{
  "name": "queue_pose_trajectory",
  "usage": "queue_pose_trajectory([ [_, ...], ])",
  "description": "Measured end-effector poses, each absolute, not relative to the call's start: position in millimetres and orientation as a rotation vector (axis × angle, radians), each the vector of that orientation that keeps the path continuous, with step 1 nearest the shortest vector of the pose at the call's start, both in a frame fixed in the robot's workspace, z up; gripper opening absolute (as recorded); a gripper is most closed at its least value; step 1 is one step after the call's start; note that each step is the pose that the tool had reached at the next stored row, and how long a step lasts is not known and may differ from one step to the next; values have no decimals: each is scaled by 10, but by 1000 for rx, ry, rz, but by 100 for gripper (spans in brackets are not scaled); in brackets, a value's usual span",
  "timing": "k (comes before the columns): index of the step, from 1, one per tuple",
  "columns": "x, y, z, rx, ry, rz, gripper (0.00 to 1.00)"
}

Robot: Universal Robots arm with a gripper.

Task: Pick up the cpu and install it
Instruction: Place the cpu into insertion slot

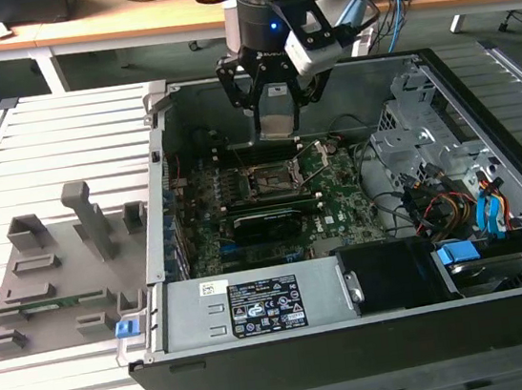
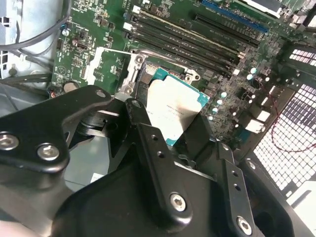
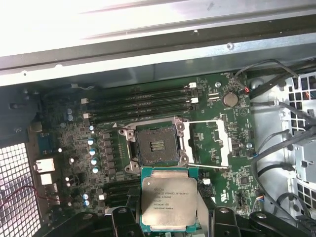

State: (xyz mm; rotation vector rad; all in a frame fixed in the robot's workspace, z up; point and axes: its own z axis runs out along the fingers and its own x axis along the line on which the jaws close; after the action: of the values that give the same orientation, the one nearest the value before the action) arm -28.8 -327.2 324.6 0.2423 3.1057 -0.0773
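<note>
Gripper (image 1: 274,114) clenched on cpu (image 3: 169,200), clear of open socket (image 3: 157,145); I judge tilted or offset seating could damage both.

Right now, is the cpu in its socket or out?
Out: the cpu is held in the gripper over the board, while the socket lies bare, its frame open.

The cpu (image 3: 168,200) has a pale matt metal top. The circuit board (image 3: 207,116) looks glossy green, the table (image 1: 51,136) ribbed metal.
</note>
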Motion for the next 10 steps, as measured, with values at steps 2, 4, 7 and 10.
queue_pose_trajectory([
  [2,-288,-3272,3246,262,3104,-78,54],
  [4,-288,-3272,3246,293,3102,-78,54],
  [7,-288,-3272,3246,355,3097,-79,54],
  [10,-288,-3272,3246,399,3092,-79,54],
])
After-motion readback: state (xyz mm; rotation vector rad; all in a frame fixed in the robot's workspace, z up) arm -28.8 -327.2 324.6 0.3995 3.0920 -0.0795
